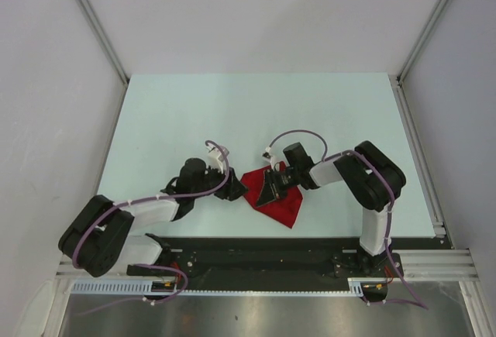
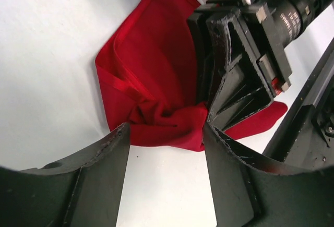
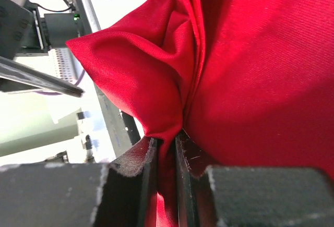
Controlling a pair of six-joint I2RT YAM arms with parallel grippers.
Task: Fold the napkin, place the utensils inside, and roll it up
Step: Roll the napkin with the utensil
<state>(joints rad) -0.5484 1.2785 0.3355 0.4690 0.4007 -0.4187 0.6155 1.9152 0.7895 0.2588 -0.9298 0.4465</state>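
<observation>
Napkin (image 1: 280, 204): at 6 o'clock on the table (image 1: 232, 112), near the front edge between the 2 arms. It is mostly flat in a rough, uneven shape, not a neat fold, with 1 part lifted off the surface.

Right gripper (image 3: 164, 146): pinched tight on a raised ridge of cloth, with red fabric filling the slit between its fingers. The hold looks meant to lift that layer so it can be carried over as a fold.

Right arm pose: it reaches in from 3 o'clock with the elbow high and the wrist tipped down onto the napkin's 8 o'clock part.

Left gripper (image 2: 164, 133): the fingers stand wide apart and hold nothing. A bunched corner of cloth sits just beyond the tips, at 12 o'clock in its wrist view, so it seems lined up to take that corner or pin it.

Left arm pose: it lies low and stretched from 8 o'clock, with the wrist near the table at the napkin's 9 o'clock edge.

Spoon: not seen in any view.

Stage, as judged: the folding is unfinished, and nothing is loaded or rolled.
</observation>
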